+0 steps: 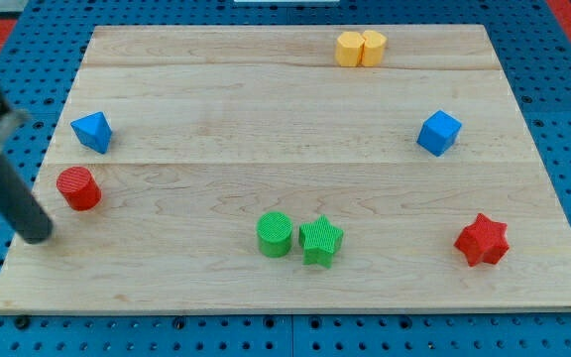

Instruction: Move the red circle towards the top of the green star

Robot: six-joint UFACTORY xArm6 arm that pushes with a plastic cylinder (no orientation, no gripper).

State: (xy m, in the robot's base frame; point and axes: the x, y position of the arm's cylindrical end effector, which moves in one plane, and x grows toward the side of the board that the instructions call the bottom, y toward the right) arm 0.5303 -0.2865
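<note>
While my tip (38,236) rests just left of the red circle (78,188), the green star (320,241) sits well apart; my rod shows

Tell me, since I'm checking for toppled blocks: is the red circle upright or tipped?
Upright: the red circle shows its flat round top, standing on the board near my tip.

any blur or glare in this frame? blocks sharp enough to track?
Camera view: rod smeared near the view's top left, my tip sharper, left of and below the red circle; green star and other blocks crisp; lighting even, shadows soft, no glare on the board.
</note>
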